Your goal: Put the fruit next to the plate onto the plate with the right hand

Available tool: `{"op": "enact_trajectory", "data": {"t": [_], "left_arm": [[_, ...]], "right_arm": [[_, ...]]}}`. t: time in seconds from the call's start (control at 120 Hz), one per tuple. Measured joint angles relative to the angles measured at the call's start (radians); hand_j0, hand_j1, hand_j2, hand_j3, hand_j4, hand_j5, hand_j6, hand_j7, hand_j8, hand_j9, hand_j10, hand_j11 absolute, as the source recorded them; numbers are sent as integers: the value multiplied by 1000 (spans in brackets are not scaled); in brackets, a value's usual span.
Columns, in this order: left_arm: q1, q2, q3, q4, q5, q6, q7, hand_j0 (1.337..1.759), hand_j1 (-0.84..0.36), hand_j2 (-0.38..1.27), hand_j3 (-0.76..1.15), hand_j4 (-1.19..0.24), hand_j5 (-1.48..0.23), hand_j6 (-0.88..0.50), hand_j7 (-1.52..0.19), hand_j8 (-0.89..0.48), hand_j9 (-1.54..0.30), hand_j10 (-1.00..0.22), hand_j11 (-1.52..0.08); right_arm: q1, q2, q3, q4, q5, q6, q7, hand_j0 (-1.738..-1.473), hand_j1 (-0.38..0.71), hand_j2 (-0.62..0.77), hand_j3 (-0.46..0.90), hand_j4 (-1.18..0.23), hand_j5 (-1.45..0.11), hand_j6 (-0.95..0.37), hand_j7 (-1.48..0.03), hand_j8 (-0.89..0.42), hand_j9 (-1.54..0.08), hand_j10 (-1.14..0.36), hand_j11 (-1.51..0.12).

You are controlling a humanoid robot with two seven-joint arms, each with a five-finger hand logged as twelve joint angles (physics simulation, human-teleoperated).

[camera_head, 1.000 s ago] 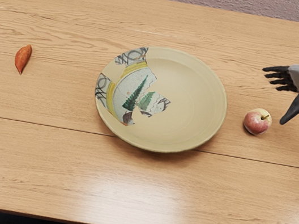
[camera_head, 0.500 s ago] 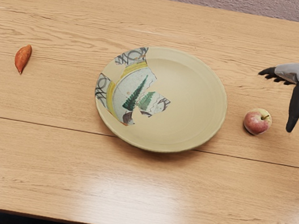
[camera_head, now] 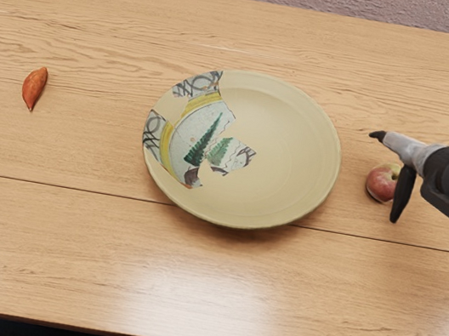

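While the fingers [camera_head: 402, 194] of the right hand [camera_head: 414, 154] are standing spread and gripping nothing, one digit is pointing down just to the right of the apple [camera_head: 379, 183] and the others are reaching leftward above it. No finger appears to be pressing the fruit yet, though the hand is partly covering the apple's right side, so contact there is hard to rule out. The apple is sitting on the desk [camera_head: 206, 277], just beside the right rim of the plate [camera_head: 291, 158] and not on it. As I am judging it, only the approach is getting done: the grasp, the lift, the short carry to the left and the release over the plate are all waiting.

Compared with half a second ago, the hand is sitting lower and nearer the fruit, its dark forearm is now filling more of the right edge, and the downward digit is overlapping the apple where before it was hanging clear of it. The apple, the plate and the orange wedge [camera_head: 34, 87] far to the left are lying exactly where they were.
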Motion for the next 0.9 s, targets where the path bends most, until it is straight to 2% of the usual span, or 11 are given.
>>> {"op": "enact_trajectory", "data": {"t": [0.217, 0.575, 0.767, 0.9], "left_arm": [[0, 0, 0, 0, 0, 0, 0, 1658, 55, 49, 0, -245, -318, -245, -318, -245, -318, -245, -318], [0, 0, 0, 0, 0, 0, 0, 1658, 55, 49, 0, -245, -318, -245, -318, -245, -318, -245, -318], [0, 0, 0, 0, 0, 0, 0, 1658, 55, 49, 0, -245, -318, -245, -318, -245, -318, -245, -318], [0, 0, 0, 0, 0, 0, 0, 1658, 55, 49, 0, -245, -318, -245, -318, -245, -318, -245, -318]], "right_arm": [[-26, 10, -5, 5, -68, -56, 0, -1658, -200, -23, 0, -131, -164, -133, -164, -132, -164, -130, -164], [-86, 1, -7, 25, -125, -164, 0, -1658, -135, -33, 0, -186, -236, -189, -235, -187, -235, -185, -235], [-110, 7, -7, 16, -131, -188, 0, -1658, 0, -55, 0, -298, -382, -301, -381, -299, -381, -297, -381], [-123, 11, -7, -6, -132, -192, 0, -1658, 56, -63, 0, -347, -442, -339, -443, -348, -442, -346, -442]]}}
